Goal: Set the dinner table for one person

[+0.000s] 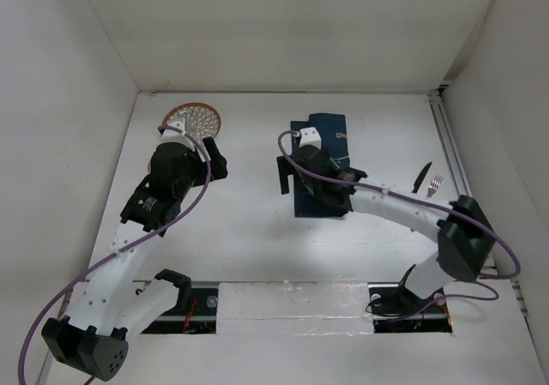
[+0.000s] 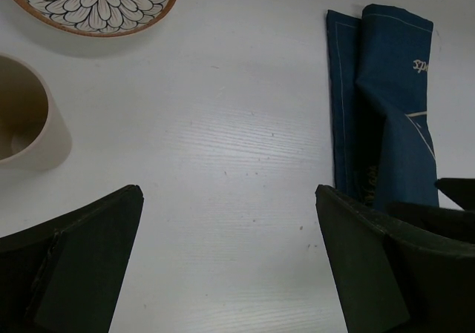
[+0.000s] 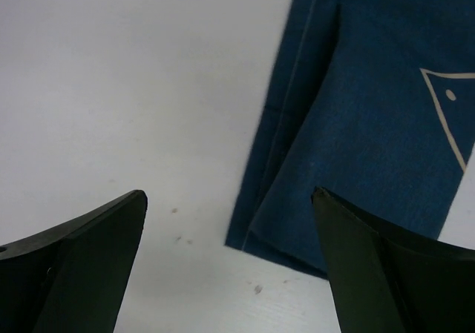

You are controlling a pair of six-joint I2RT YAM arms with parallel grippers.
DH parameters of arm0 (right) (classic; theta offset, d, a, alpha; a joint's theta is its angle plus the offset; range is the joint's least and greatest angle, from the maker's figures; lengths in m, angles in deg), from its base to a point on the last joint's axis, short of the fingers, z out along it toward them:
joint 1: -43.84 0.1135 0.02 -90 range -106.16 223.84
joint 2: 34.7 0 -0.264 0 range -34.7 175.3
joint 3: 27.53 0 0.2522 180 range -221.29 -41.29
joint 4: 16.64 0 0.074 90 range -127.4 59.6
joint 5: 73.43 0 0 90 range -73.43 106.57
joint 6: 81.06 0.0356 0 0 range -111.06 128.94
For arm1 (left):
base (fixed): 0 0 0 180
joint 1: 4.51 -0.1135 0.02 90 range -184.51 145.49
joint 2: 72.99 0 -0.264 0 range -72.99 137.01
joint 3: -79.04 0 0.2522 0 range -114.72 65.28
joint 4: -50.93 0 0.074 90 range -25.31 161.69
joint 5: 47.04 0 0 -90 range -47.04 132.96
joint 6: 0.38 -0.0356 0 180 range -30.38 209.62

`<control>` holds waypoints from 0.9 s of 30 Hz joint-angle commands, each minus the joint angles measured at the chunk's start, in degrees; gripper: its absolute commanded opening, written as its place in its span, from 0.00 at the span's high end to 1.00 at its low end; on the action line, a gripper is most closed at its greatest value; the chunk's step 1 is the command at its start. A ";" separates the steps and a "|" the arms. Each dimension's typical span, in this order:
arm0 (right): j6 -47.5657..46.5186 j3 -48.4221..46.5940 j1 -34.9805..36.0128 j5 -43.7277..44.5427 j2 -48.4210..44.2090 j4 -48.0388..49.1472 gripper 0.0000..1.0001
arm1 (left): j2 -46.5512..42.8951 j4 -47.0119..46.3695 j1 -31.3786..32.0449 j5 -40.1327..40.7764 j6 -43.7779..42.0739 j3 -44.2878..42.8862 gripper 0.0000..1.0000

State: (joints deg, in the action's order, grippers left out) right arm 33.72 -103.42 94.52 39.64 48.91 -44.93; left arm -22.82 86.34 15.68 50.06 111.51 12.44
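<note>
- Spreading flat under everything, the dinner table [image 1: 249, 248] is a plain matte white top; it looks wider left to right than near to far, though the arm bases cover its near edge; white walls close in its left, far and right sides.
- At far left sits a petal-patterned plate [image 1: 196, 119] with an orange rim; a cream mug [image 2: 26, 118] stands near it.
- The left gripper [image 2: 228, 190] is spread wide and empty over bare tabletop.
- A rumpled navy placemat [image 1: 322, 166] lies mid-table, with its long axis running near to far.
- The right gripper [image 3: 228, 192] is also spread wide and empty, over one corner of the placemat.
- A fork [image 1: 435, 185] and a dark utensil [image 1: 421, 177] lie side by side near the right edge.
</note>
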 commanded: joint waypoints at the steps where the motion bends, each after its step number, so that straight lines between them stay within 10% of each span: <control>1: -2.27 -7.19 -1.28 7.42 8.11 -10.06 0.02 | -0.77 -1.61 0.29 0.20 -0.27 0.10 0.00; 11: 1.15 -11.87 -4.26 16.30 18.41 -16.59 0.06 | -0.25 -1.61 0.29 -0.32 -0.27 0.10 0.00; 14: 1.76 -13.19 -4.27 18.84 20.27 -17.82 0.34 | -0.25 -1.61 0.29 -0.33 -0.27 0.10 0.00; 15: 1.77 -13.19 -4.27 19.64 20.27 -18.34 0.64 | -0.25 -1.61 0.29 -0.33 -0.27 0.10 0.00; 20: 2.47 -13.19 -4.88 19.56 18.87 -17.03 0.96 | -0.78 -1.61 0.29 -0.33 -0.27 0.10 0.00; 27: 0.71 6.47 -18.13 -16.99 -1.85 12.64 1.00 | -0.78 -1.61 0.29 -0.33 -0.27 0.10 0.00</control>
State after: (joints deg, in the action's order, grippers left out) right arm 34.57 -101.40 82.04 41.30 55.32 -49.15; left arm -22.82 86.34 15.68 50.25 111.51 12.44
